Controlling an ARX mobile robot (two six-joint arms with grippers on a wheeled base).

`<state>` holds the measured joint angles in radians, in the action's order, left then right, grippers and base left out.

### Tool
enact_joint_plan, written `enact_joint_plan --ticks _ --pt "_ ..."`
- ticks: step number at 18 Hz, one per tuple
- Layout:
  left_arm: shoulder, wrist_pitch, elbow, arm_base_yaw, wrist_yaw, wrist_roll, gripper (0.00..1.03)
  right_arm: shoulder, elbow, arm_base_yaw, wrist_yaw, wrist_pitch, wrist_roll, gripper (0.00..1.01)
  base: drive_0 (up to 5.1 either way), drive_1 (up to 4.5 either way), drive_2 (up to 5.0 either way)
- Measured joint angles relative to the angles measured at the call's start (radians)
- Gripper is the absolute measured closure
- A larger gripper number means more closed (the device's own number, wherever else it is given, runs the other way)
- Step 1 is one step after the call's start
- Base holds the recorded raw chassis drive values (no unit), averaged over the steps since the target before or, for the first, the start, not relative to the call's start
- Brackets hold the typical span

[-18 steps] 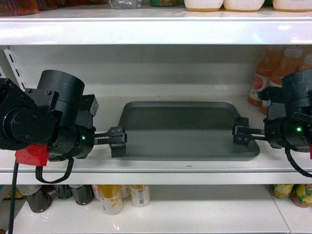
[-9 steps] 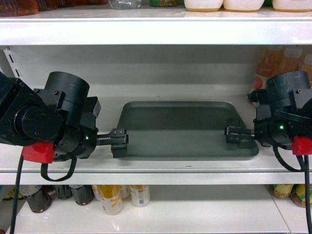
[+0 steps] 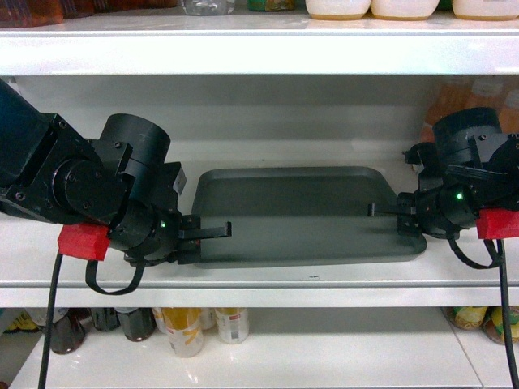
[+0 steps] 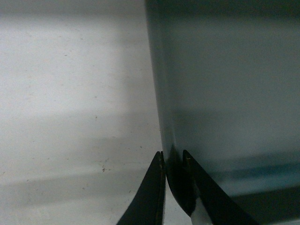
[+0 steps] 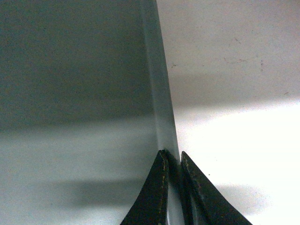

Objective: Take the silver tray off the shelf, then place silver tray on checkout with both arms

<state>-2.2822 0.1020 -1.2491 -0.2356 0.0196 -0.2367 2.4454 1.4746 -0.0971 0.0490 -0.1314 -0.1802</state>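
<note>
The silver tray lies flat on the white shelf, grey-green with a low rim. My left gripper is at the tray's left end, shut on the rim. In the left wrist view the left gripper has one finger outside the tray and one inside. My right gripper is at the right end, also shut on the rim. The right wrist view shows the right gripper pinching the tray edge over the shelf. The checkout is out of view.
An upper shelf board hangs close above the arms, with containers on it. Orange bottles stand behind the right arm. The lower shelf holds bottles and cans. A slotted upright runs at the left.
Both arms have moved inward toward the tray's ends. Their fingers, wide apart before, have closed on the left and right rims. The tray has barely shifted.
</note>
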Motion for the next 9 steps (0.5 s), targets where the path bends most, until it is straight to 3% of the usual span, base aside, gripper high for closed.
enact_joint_plan --ticks 2,4,9 --pt "0.005 0.014 0.018 0.004 0.010 -0.057 0.99 -0.014 -0.021 0.000 -0.025 -0.001 0.017 0.96 0.0 0.00 0.0" --pt "0.014 0.040 0.046 0.006 0.002 -0.099 0.99 -0.027 -0.051 -0.001 -0.028 -0.014 0.016 0.97 0.0 0.00 0.0" --pt "0.089 0.105 0.173 0.010 0.009 -0.135 1.00 -0.111 -0.210 -0.023 -0.027 -0.097 0.005 0.97 0.0 0.00 0.0"
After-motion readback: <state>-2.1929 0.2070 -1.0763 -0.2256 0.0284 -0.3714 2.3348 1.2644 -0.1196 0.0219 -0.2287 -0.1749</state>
